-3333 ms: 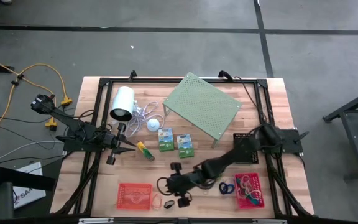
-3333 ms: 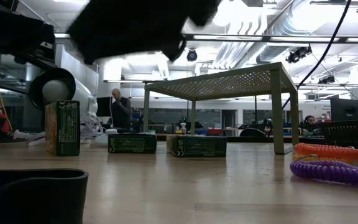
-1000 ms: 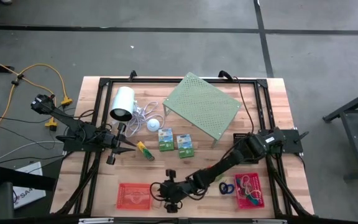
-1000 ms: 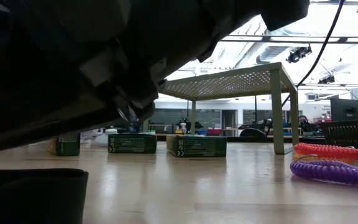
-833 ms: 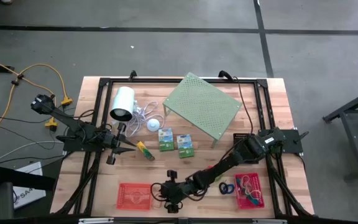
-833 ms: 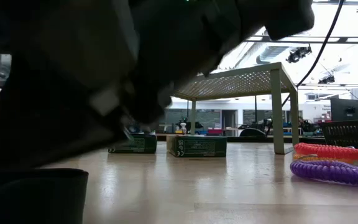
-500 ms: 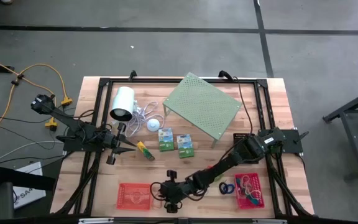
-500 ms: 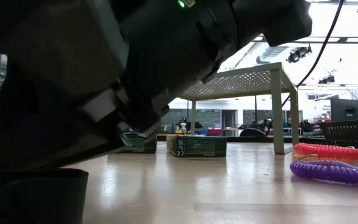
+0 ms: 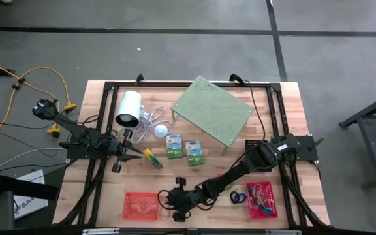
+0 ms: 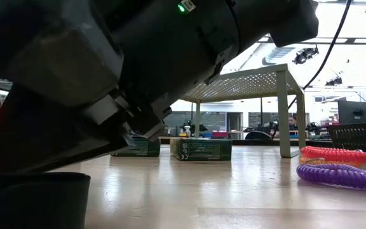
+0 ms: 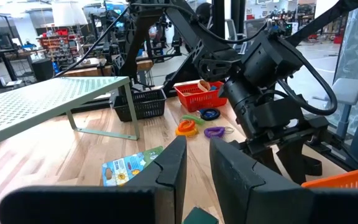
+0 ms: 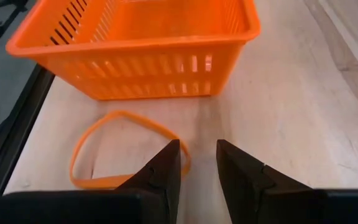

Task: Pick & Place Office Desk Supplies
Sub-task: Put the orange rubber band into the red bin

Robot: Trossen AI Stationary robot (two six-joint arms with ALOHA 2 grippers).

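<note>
My right gripper (image 12: 197, 155) hovers low over the wood near the front edge, open by a narrow gap, with nothing between its fingers. A tan rubber-band loop (image 12: 126, 149) lies flat just ahead of it. Beyond the loop stands the red mesh basket (image 12: 135, 43), which shows near the front edge in the high view (image 9: 141, 205). My left gripper (image 9: 141, 156) waits at the left, its fingers a little apart and pointing at the yellow-green box (image 9: 152, 158). Two green-white boxes (image 9: 173, 146) (image 9: 194, 151) lie mid-table. My right gripper has one fingertip (image 12: 169, 165) over the nearest end of the rubber-band loop (image 12: 182, 155), which lies flat on the table. Whether the finger touches the band I cannot tell.
A pink basket (image 9: 261, 200) with colourful bits stands front right, with coiled loops (image 9: 237, 196) beside it. The black basket (image 9: 256, 151) lies partly under my right arm. The pale green shelf (image 9: 212, 112) and a white cylinder (image 9: 129, 109) with its cord stand at the back.
Since the earliest frame my right gripper has gone toward the table's near left, down beside the red basket, and its arm now fills the low view. Over the last second it has stayed almost in place.
</note>
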